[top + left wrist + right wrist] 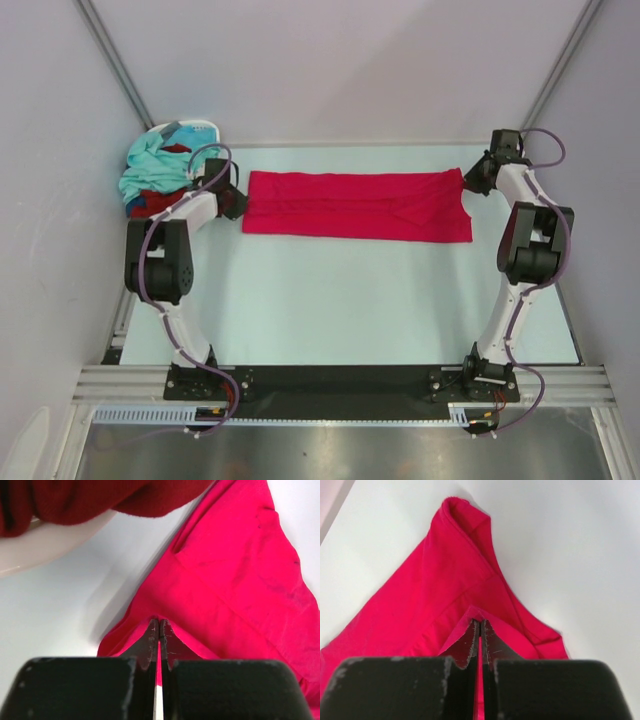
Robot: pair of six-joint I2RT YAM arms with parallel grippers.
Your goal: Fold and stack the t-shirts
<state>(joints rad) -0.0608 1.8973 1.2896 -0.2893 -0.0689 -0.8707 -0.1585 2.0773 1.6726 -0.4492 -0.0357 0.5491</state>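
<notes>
The crimson-pink t-shirt [358,205] lies folded into a long band across the far middle of the table. My left gripper [237,203] is shut on its left edge; the wrist view shows the cloth [235,580] pinched between the fingertips [153,635]. My right gripper [470,178] is shut on its right edge, cloth [435,590] pinched between the fingertips [473,632]. A light teal shirt [148,165], a dark maroon shirt [175,187] and a bit of dark blue [138,207] are heaped in the white basket [200,128] at the far left. The maroon cloth [75,500] hangs over the basket rim [45,545].
The pale table [350,300] is walled in by white panels left, right and behind. The black base rail [340,380] runs along the near edge. The basket stands close behind my left gripper.
</notes>
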